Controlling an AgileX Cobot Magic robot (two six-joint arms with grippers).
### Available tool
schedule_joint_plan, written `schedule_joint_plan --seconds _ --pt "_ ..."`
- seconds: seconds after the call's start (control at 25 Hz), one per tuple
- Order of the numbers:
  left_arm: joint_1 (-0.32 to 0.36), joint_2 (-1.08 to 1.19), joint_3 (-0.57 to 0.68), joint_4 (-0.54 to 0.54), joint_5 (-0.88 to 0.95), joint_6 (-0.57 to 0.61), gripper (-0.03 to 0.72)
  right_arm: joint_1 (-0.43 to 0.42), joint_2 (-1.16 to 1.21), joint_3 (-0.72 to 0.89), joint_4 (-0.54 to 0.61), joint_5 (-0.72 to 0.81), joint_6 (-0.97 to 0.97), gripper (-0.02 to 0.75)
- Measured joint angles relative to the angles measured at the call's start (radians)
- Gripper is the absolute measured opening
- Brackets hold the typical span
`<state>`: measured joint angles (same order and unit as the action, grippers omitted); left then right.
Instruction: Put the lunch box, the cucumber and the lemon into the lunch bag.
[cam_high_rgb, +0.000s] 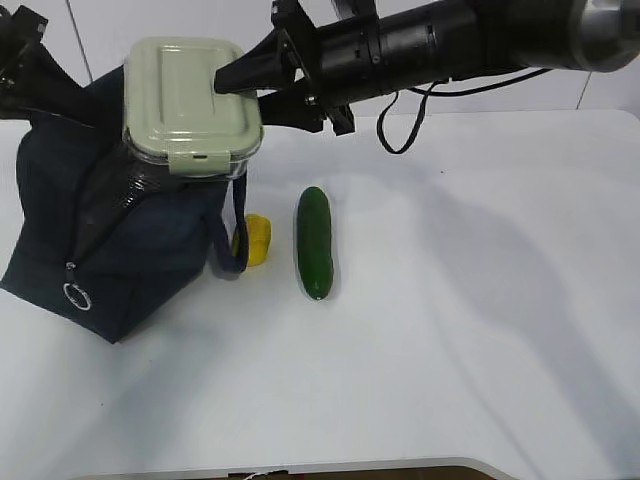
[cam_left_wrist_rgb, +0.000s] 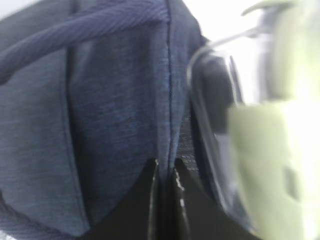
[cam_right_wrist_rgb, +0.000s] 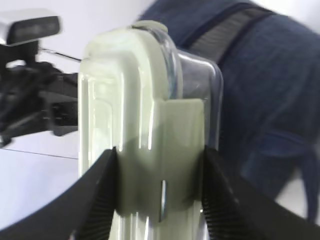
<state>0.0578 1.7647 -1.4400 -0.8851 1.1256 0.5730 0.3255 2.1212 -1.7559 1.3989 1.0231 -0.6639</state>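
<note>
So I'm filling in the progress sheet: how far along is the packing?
Nothing looks fully packed yet. In hand: the right gripper clamps the lunch box, held at the top of the lunch bag, while the left gripper is shut on the bag's fabric. Left: the cucumber and the lemon lie on the table beside the bag.

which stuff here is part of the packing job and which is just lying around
Part of the job:
- lunch box, held by the right end effector over the bag
- lunch bag, its fabric pinched by the left end effector
- cucumber
- lemon

Just lying about:
- nothing else on the white table
</note>
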Motion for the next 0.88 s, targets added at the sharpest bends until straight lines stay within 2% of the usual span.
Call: schedule_joint_plan --seconds 0.4,0.88 --pt "0.000 0.000 0.000 -0.032 0.034 -0.002 -0.010 0.038 0.002 0.000 -0.133 -0.105 -0.002 0.374" --pt "0.000 0.000 0.000 -0.069 0.074 -0.004 -0.010 0.147 0.082 0.000 -0.141 -0.178 -0.006 0.374"
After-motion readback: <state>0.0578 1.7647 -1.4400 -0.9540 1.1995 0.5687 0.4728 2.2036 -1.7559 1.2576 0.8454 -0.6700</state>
